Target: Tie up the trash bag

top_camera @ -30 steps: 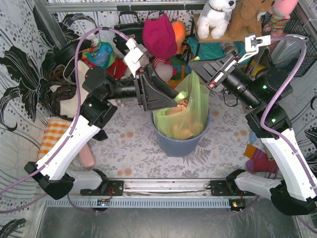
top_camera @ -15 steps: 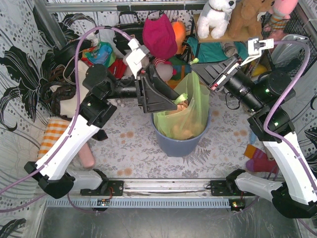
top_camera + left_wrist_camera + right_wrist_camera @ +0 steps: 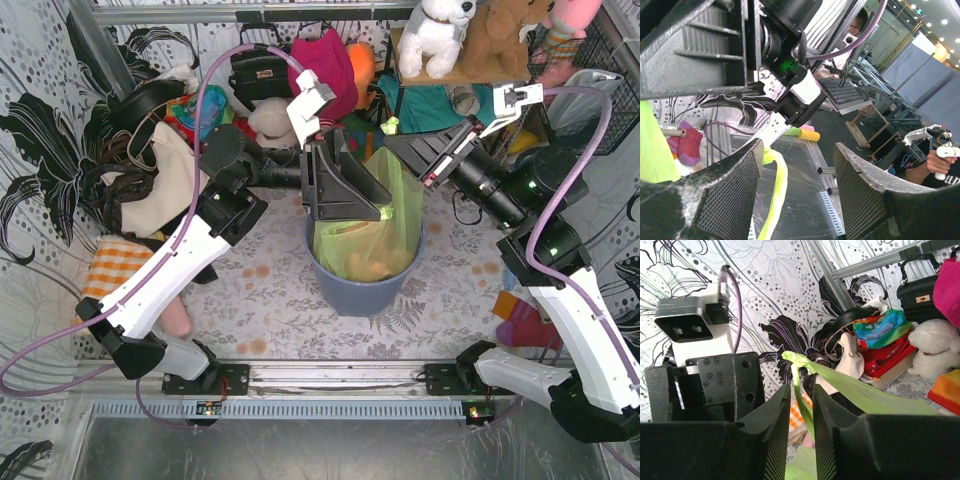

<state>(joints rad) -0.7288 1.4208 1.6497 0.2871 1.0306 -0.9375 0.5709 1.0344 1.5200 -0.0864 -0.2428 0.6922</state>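
a: where's the trash bag point(image 3: 372, 240) sat?
b: in the blue-grey bin point(image 3: 360, 295), between the two arms. brown paper point(image 3: 362, 265) is seen thru the plastic. one side of the rim is drawn up into a tall flap point(image 3: 405, 190).
a: drawn up by what?
b: the right gripper point(image 3: 801, 390). it's closed on a green strip point(image 3: 799, 375) of the bag, pinched between the fingers, and the flap is stretched from there down to the bin. prob. it's held high so a tail is free for knotting.
a: and the left gripper point(image 3: 797, 155)?
b: set over the bag's mouth, jaws apart, nothing clamped. a yellow-green strip point(image 3: 776, 192) is seen hanging by one finger; contact can't be told. judged: it's placed there so a 2nd tail can be taken.
a: what's not made out?
b: the bag's mouth is mostly covered by the left gripper in the top view, so a knot can't be ruled in or out. in the right wrist view the lower bag is cut off by the fingers. whether the yellow-green strip is a separate tail or part of the same flap can't be told.
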